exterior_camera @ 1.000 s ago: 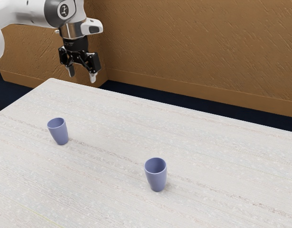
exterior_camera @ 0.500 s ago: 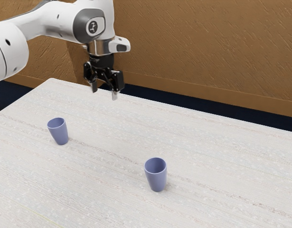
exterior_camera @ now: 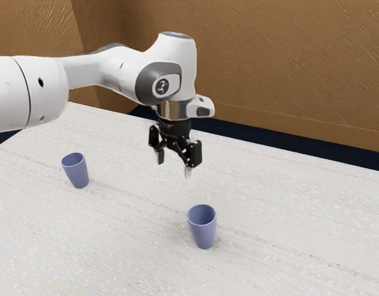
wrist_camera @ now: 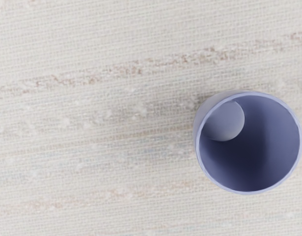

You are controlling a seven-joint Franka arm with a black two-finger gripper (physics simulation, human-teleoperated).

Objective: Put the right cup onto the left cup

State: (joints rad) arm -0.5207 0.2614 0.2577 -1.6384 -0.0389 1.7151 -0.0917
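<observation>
My gripper (exterior_camera: 174,168) hangs in the air above the table, its two fingers spread apart with nothing between them. Below it and toward the exterior view's right, a blue-purple cup (exterior_camera: 203,229) stands upright, mouth up. Another cup (exterior_camera: 77,172) of the same colour stands upright toward the exterior view's left, well away from my gripper. The wrist view looks down into one upright cup (wrist_camera: 249,142), with its inner floor visible; neither finger touches it.
The pale, streaked table (exterior_camera: 127,240) extends under both cups. Its far edge runs along a dark floor strip, with a brown textured wall (exterior_camera: 288,61) behind. My arm reaches in above the table on the exterior view's left.
My arm and open gripper have travelled toward the exterior view's right and lower, from beyond the table's far corner to above the table near one cup. Both cups stayed where they were.
</observation>
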